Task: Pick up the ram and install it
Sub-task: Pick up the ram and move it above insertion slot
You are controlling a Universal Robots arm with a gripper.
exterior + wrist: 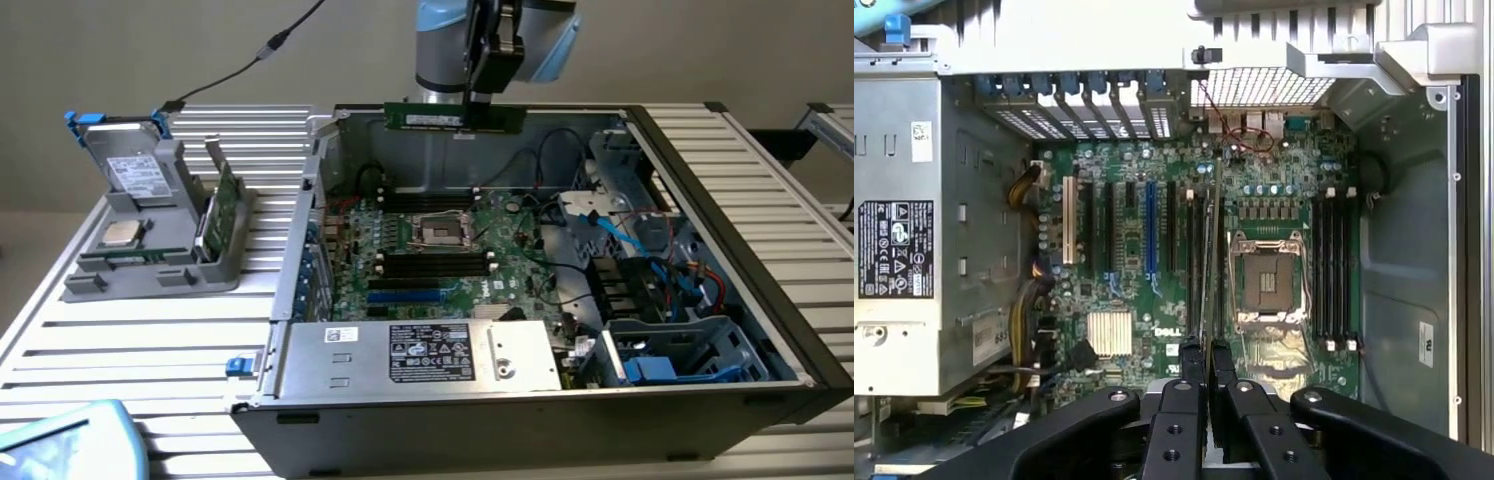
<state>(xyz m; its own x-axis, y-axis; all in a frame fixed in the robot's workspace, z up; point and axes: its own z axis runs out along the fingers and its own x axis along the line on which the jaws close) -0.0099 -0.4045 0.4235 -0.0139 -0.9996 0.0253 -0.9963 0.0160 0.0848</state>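
The ram (454,117) is a long green stick with a white label, held level high above the back of the open computer case (747,300). My gripper (481,100) is shut on its top edge. In the wrist view the ram (1207,260) appears edge-on as a thin line running out from my gripper (1206,350), over the motherboard (1124,290). Black memory slots (1332,265) lie on one side of the empty processor socket (1266,280), and another slot group (1192,250) lies directly under the stick. The same slots (427,200) sit well below the ram.
A grey holder (147,240) on the slatted table at the exterior view's left carries a silver processor chip (123,233) and a broader green card (220,210). The power supply (414,355) fills the case front. Blue and black cables (654,240) crowd the drive bay side.
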